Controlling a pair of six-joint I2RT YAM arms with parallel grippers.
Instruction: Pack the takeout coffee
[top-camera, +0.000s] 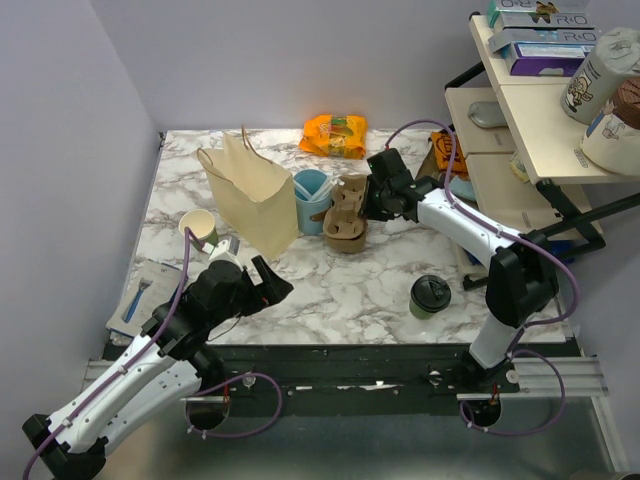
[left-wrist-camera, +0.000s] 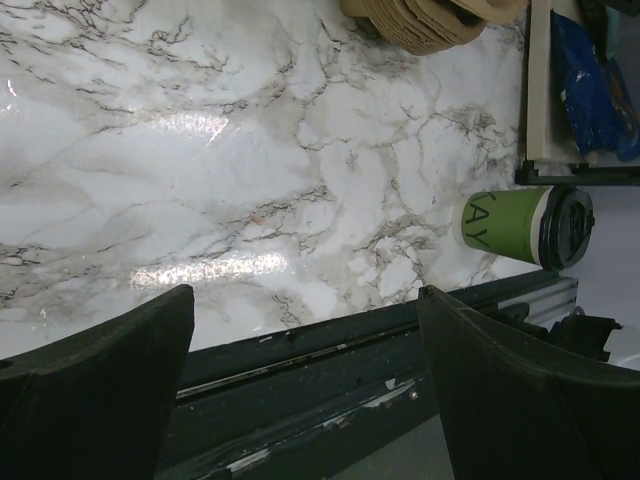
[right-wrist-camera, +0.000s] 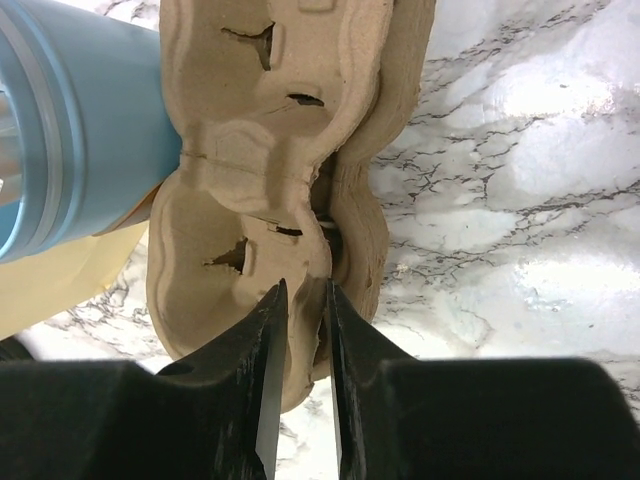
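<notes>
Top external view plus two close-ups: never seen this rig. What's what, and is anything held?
The top view looks down on a robot's left arm and right arm, bolted at the near edge of a marble table. The close-ups come from a camera on each wrist. On the table: a tan paper bag, a light-blue cup, stacked cardboard cup carriers, an unlidded paper cup, an orange packet and the lidded green coffee cup. The left pincer is open and empty above the table. The right pincer is pinched on a carrier's rim.

We log the left arm folded low, left gripper spread wide. Right arm stretched forward, right gripper nearly closed, seemingly pinched.
</notes>
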